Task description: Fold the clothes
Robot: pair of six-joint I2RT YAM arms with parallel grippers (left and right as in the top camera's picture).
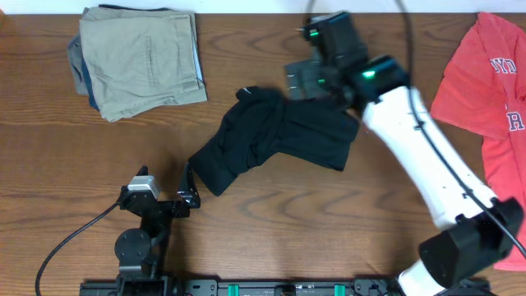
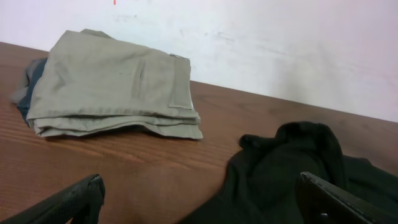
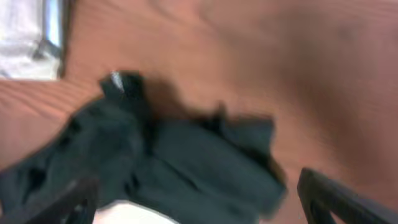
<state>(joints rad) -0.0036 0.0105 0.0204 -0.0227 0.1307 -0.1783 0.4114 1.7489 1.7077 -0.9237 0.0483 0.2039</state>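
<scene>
Black garment: The black garment (image 1: 275,140) lay crumpled in the middle of the table (image 1: 329,234). It was twisted into a bent strip, and no fold had been made. I judged it had to be spread flat first.
Tag: A small white tag (image 3: 116,79) showed at its bunched upper end, a likely clue to where the collar was.
Right gripper: The right gripper (image 1: 306,80) hung over the garment's far edge with its fingers wide apart and nothing between them. The wrist view looked down on the cloth at a slant. That pose suited a pinch on the upper hem, though blur hid how close the tips were.
Left gripper: The left gripper (image 2: 199,190) sat raised near its base, just beside the garment's near-left corner. Its fingers were also spread and empty. It seemed placed to take that corner.
Folded pile: Khaki trousers (image 1: 140,53) lay folded on a blue garment (image 1: 78,74) at the far left. The pile was well apart from the work, probably set aside as done.
Red tee: The red tee (image 1: 485,78) lay unfolded at the right edge, apparently waiting its turn.
Risk: With the cloth layered, a pinch could catch more than one layer.
</scene>
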